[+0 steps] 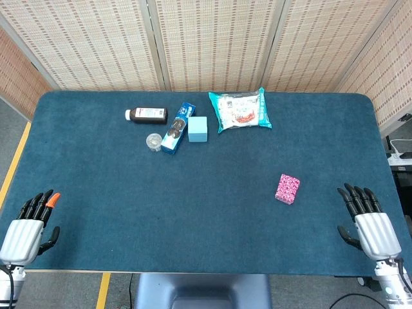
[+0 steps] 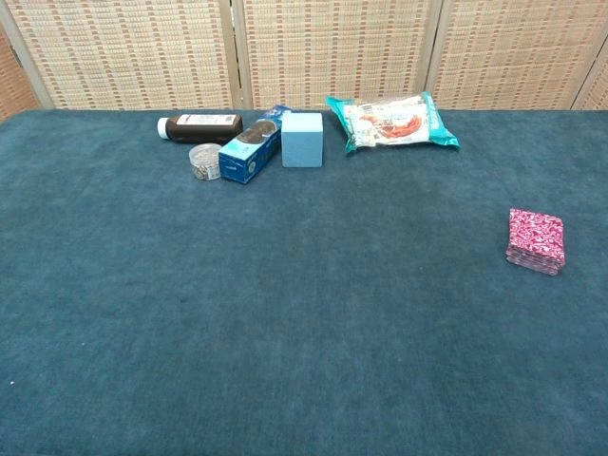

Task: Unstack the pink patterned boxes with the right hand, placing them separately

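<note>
The pink patterned boxes (image 1: 288, 188) lie stacked one on another on the blue table, right of centre; the chest view shows the stack (image 2: 536, 241) near its right edge with layered sides. My right hand (image 1: 367, 219) hovers over the table's near right edge, fingers spread and empty, well to the right of the stack. At the near left edge my left hand (image 1: 31, 222) also hovers with fingers apart, holding nothing. Neither hand shows in the chest view.
At the back of the table (image 1: 193, 212) lie a dark bottle (image 1: 147, 115), a small round tin (image 1: 154, 141), a blue cookie box (image 1: 177, 128), a light blue cube (image 1: 197, 129) and a teal snack bag (image 1: 240, 110).
</note>
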Controlling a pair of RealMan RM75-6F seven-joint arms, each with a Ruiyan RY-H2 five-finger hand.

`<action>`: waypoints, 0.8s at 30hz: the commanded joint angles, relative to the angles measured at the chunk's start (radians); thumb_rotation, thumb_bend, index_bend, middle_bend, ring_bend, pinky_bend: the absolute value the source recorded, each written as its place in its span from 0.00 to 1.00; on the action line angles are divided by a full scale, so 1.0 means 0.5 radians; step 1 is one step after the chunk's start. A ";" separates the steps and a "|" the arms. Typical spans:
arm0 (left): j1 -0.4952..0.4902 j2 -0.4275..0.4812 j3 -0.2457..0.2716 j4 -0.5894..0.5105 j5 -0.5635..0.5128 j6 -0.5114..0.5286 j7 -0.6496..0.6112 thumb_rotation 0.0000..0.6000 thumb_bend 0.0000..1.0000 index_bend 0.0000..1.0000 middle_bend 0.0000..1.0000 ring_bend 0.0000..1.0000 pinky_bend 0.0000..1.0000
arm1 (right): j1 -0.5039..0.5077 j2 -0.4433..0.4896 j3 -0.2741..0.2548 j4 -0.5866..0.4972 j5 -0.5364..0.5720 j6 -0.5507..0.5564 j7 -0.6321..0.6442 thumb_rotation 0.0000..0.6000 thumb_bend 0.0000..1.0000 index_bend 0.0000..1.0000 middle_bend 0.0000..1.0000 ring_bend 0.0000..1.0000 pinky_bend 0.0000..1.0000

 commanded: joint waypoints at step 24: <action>-0.027 0.002 -0.032 -0.022 -0.082 -0.054 0.005 1.00 0.46 0.00 0.00 0.00 0.13 | 0.692 -0.134 0.051 0.616 -0.238 -0.804 -0.391 1.00 0.25 0.00 0.00 0.00 0.00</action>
